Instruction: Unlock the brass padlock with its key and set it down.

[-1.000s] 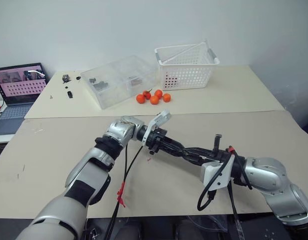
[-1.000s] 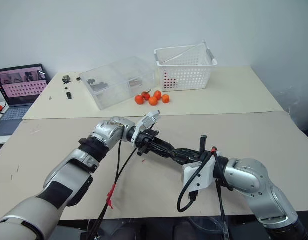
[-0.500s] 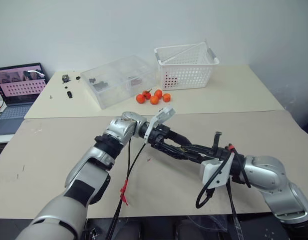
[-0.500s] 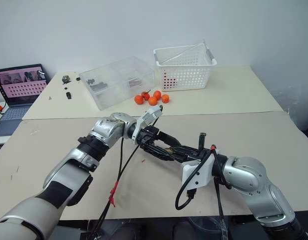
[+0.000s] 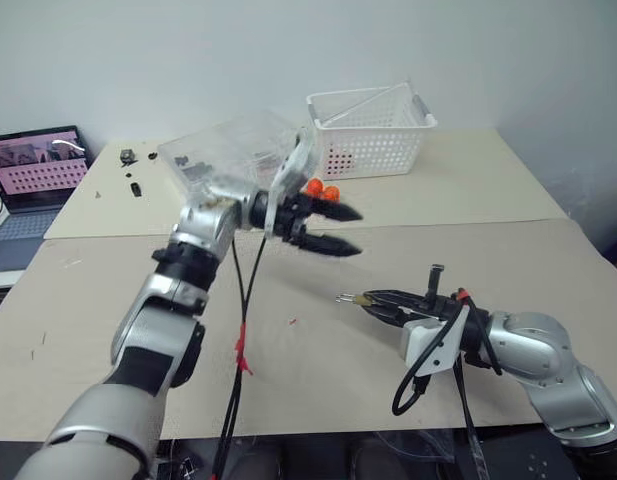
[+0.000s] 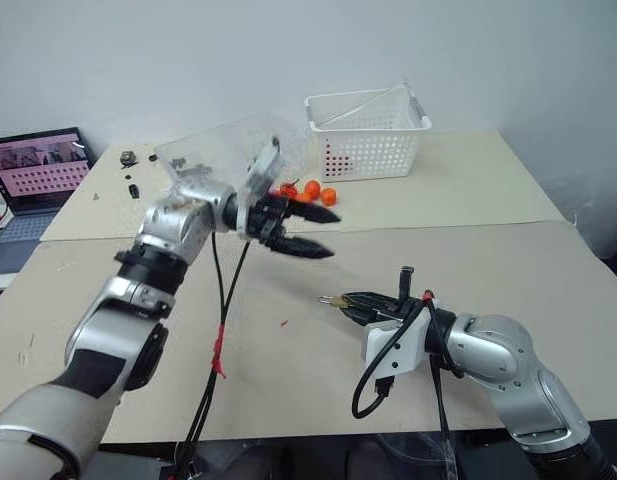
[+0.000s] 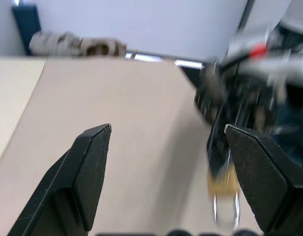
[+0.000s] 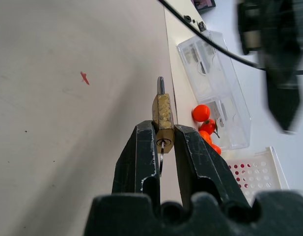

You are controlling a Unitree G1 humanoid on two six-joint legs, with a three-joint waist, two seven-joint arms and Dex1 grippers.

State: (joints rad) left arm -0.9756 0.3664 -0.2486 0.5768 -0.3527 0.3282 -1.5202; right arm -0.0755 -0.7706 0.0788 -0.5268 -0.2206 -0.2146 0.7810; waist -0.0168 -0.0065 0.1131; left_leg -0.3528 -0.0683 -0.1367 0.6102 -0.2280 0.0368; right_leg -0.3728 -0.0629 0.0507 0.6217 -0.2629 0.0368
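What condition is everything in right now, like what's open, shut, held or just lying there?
brass padlock: clamped in the right gripper, key in its keyhole.
right gripper: shut on the padlock.
left gripper: open, empty, raised above the table.
laptop: open, screen lit.
white basket: upright.
orange fruits: loose on the table.

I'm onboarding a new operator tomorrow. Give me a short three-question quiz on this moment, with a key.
1. True or false: the right tool is shut on the brass padlock.
2. How do the left tool's jaws stand? A) open, holding nothing B) shut on the padlock C) shut on an orange fruit
3. Fill in: beside the clear plastic box on the far table stands a white ______.

Key:
1. True. In the right wrist view the two fingers pinch the padlock's brass body.
2. A. The left tool is raised above the table, apart from the padlock.
3. basket, with the orange fruits in front of it.
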